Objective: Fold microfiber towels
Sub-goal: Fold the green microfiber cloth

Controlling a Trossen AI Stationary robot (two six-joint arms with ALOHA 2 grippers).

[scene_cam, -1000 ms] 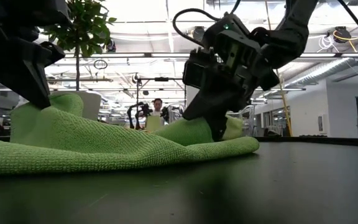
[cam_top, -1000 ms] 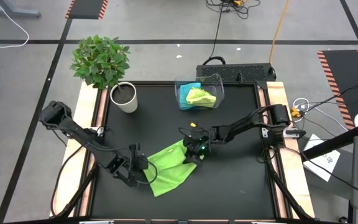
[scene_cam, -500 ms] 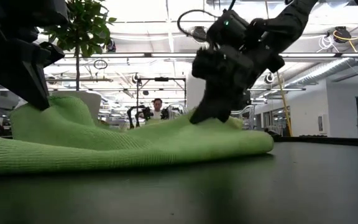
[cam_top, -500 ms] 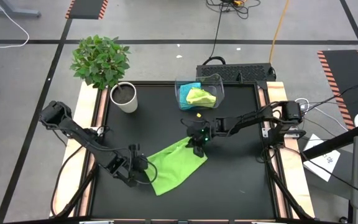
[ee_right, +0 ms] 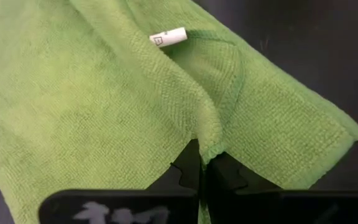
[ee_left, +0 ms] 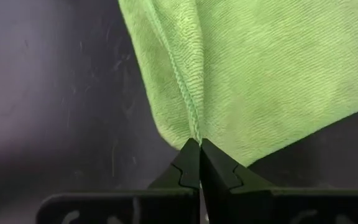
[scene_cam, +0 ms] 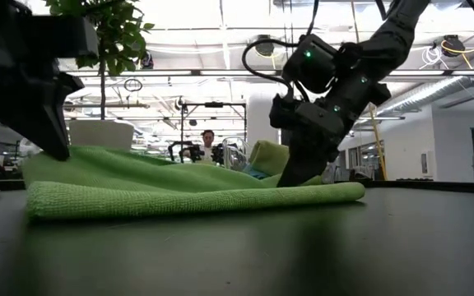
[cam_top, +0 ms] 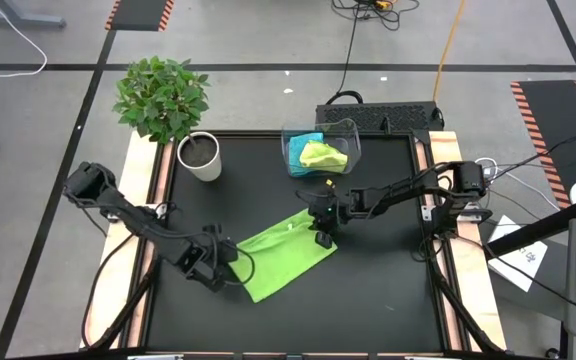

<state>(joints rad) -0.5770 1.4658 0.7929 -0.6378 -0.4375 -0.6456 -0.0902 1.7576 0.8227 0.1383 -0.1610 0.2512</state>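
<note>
High view: a folded lime towel point(cam_top: 284, 263) is pinched by both low grippers, left point(cam_top: 224, 262), right point(cam_top: 322, 238), near the table's point(cam_top: 388, 300) middle.

Black table point(cam_top: 388, 290) — green towel point(cam_top: 283, 262), bin point(cam_top: 320, 150), plant pot point(cam_top: 200, 158)

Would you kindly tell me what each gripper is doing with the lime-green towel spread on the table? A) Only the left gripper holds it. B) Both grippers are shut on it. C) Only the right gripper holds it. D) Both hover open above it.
B: the left gripper is pinched shut on the edge of the lime-green towel, and the right gripper is pinched shut on a fold near its white tag.
</note>
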